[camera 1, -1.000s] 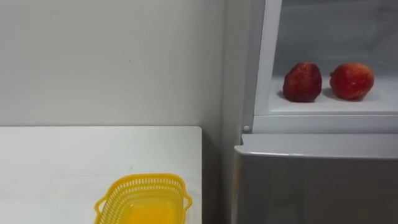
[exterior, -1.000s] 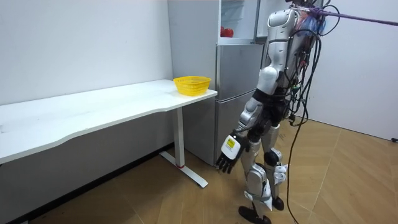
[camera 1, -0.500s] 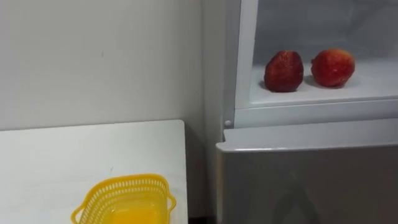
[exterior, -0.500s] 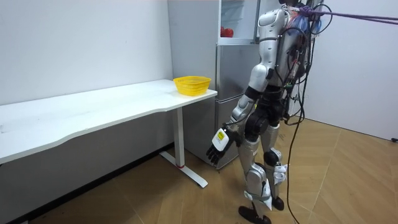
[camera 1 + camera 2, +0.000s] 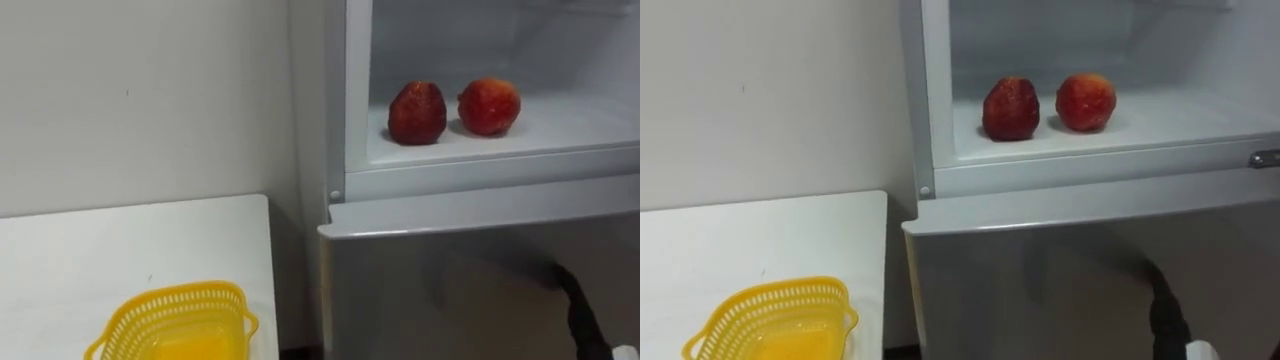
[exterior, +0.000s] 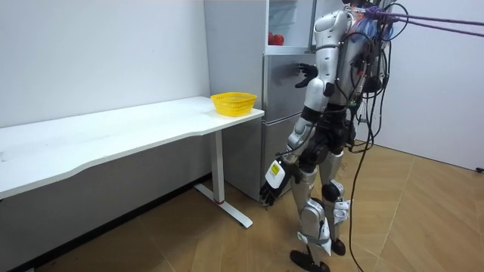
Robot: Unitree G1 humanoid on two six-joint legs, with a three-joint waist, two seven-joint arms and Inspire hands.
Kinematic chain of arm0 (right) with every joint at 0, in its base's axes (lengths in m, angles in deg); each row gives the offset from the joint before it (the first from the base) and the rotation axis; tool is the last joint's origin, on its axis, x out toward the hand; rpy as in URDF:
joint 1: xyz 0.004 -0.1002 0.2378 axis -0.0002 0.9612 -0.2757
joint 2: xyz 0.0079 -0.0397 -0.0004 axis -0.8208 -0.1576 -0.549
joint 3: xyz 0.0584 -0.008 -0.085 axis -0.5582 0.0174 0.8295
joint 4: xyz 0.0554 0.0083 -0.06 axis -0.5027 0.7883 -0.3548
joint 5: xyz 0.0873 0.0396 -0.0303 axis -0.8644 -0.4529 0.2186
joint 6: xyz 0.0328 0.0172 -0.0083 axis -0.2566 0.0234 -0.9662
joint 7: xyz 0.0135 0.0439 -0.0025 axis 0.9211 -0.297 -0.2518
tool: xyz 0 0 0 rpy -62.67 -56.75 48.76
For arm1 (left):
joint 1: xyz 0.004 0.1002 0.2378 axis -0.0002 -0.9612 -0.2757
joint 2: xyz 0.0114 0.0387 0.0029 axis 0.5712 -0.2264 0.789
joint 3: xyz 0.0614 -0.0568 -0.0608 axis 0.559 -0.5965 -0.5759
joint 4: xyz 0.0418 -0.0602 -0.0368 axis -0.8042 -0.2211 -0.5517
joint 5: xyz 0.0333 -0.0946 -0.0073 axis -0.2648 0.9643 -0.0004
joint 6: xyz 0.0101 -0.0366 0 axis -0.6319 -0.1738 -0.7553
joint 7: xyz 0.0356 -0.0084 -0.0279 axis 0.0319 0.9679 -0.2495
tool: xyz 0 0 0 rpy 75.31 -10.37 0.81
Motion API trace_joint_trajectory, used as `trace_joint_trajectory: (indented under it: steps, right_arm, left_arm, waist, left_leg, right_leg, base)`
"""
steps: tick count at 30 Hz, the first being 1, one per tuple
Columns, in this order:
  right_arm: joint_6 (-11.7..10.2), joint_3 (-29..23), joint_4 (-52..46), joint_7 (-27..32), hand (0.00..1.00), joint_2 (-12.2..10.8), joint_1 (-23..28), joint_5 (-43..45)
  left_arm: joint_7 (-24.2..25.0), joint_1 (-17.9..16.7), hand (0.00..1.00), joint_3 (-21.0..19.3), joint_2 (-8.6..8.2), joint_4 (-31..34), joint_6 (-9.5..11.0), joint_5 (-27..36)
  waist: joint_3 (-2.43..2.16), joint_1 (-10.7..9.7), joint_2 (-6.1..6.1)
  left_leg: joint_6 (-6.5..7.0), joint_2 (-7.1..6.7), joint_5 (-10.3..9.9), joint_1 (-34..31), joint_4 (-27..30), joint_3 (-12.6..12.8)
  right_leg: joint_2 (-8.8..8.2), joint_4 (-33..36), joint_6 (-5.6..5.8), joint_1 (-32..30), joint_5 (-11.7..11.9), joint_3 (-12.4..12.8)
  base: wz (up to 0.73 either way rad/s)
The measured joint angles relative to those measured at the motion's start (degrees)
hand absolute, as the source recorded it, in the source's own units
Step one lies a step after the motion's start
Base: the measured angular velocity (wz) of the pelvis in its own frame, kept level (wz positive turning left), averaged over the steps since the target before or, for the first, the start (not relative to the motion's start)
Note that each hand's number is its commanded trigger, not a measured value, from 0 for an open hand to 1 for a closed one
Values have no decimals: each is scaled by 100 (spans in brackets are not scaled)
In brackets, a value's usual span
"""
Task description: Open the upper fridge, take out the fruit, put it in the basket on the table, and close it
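Room view: right hand raised before fridge, fingers spread, empty; left hand hangs relaxed, empty.

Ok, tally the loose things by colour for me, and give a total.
Red fruit, on the fridge shelf: 2
Yellow basket, on the table: 1
Total: 3

Soft, even indoor light filled the room without hard glare. The upper fridge compartment shone brightest, the dark red fruit and the lighter red fruit throwing faint shadows on its shelf; the grey lower door held a dull reflection.
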Motion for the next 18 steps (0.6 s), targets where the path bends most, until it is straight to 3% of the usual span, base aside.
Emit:
trace_joint_trajectory:
  steps: [11, 14, 18]
  right_arm:
    - [-60, 222, -736, 412, 0, 143, -249, 135]
    - [-218, 216, -747, 527, 0, 281, -752, 358]
    - [-338, 162, -792, 738, 0, 562, -1414, 619]
  left_arm:
    - [337, 4, 0, 97, 115, -35, 23, -8]
    - [391, 0, 0, 74, 121, -36, 19, -19]
    - [392, 12, 0, 55, 234, -19, -57, -137]
  waist:
    - [50, 46, -69]
    - [59, 52, -114]
    - [26, 89, -242]
  left_leg:
    - [-7, 6, 6, -2, -11, -15]
    - [-8, 1, 7, -4, -11, -20]
    - [-21, 3, 15, -10, -10, -70]
  right_leg:
    - [3, -3, 0, 3, 0, -61]
    - [2, -3, 0, 4, 0, -70]
    - [1, -26, 0, 23, 0, -182]
  base:
    - [0]
    - [1]
    - [8]
